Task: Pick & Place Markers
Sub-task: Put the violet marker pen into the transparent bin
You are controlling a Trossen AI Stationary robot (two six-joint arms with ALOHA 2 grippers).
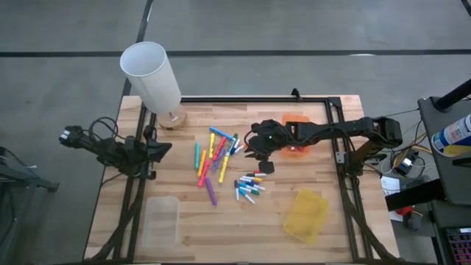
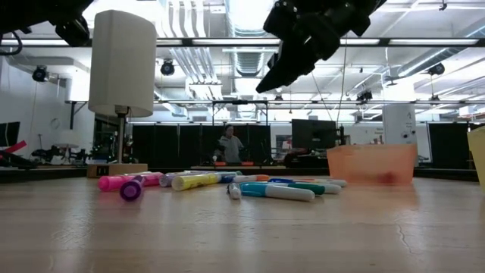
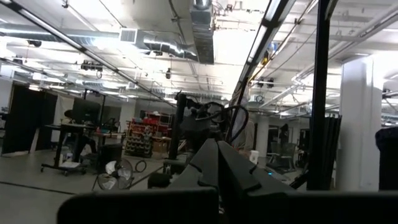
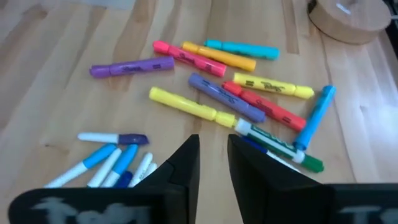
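Wooden table point(image 1: 221, 228) carries scattered markers point(image 1: 217, 158) at centre, a lamp's round wooden base point(image 1: 174, 118), an orange bin point(image 1: 296, 121), a yellow bin point(image 1: 307, 216) and a clear bin point(image 1: 161, 221).

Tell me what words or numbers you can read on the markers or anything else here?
None can be read.
The markers carry dark printing along their barrels, but it is too blurred to read.
The bottle at the table's right edge has a blue and white label, too small to read.
The white lamp and the orange bin show no writing.
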